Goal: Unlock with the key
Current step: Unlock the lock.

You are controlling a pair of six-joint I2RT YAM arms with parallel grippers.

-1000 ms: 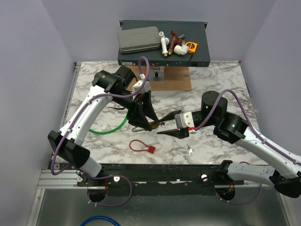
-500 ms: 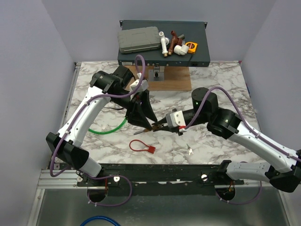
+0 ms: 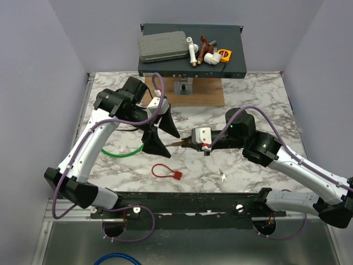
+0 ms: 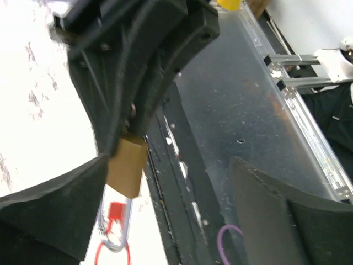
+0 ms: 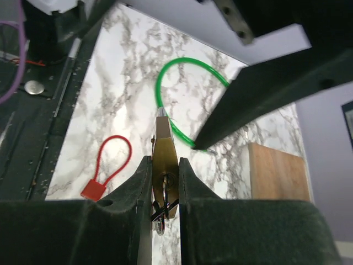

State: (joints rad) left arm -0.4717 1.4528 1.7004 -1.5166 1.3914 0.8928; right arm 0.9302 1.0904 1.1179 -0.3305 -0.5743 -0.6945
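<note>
The marble counter (image 3: 259, 105) carries a black rack unit (image 3: 231, 69) at its far edge, whose load is a grey case, white and brown pipe fittings and a yellow tape measure. In front of it lies a wooden board (image 3: 204, 96). A green cable (image 5: 185, 69) loops across the marble, partly hidden under the left arm. A red loop tag (image 3: 165, 170) lies flat near the front edge.

The left tool (image 4: 171, 163) stands wide apart, gripping nothing. In the left wrist view one finger (image 4: 49, 215) is just beside the lock, and whether they touch cannot be told.

The right tool (image 5: 164, 161) is clamped on a brass padlock (image 5: 164, 141), held above the counter between the two arms. Its keyway end faces the right wrist camera. The shackle shows as a U in the left wrist view, and something dark hangs below the keyway, cut off by the fingers.

A small silvery object (image 3: 222, 176) lies apart on the marble, too small to identify.
</note>
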